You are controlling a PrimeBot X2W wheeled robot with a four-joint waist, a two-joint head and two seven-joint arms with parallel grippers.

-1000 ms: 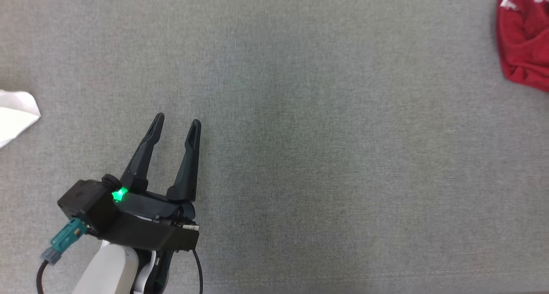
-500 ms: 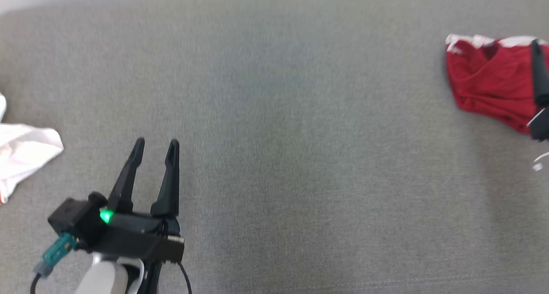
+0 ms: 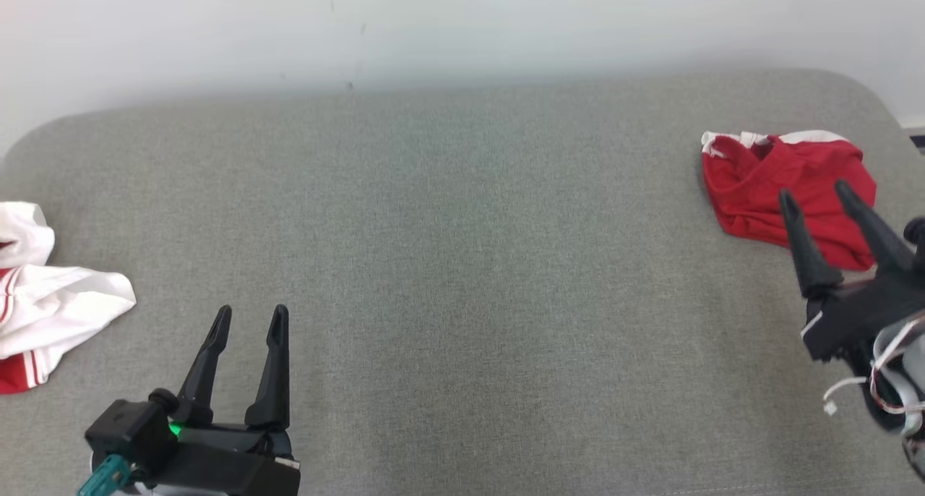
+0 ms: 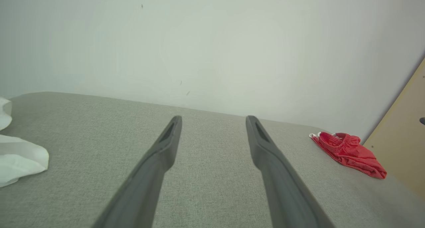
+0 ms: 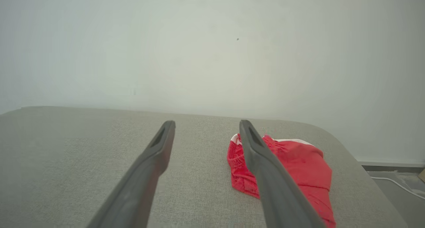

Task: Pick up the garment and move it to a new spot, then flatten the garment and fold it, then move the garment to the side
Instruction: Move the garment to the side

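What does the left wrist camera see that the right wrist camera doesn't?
Left wrist camera's extras: the left claw, open, a white garment at far left, and a tan board at the right edge. Right wrist camera's extras: the right claw, open, and a white cable at lower right. Shared: the red garment, crumpled on the grey cushion, and the pale wall.

head camera: tilted up within 1.0 s, pale wall (image 3: 462,26) and far edge of grey cushion (image 3: 462,264) now in frame | red garment (image 3: 759,185): now seen whole near cushion's far right corner | right gripper (image 3: 813,190): come into frame, 2 fingers spread, tips overlapping the garment's near half
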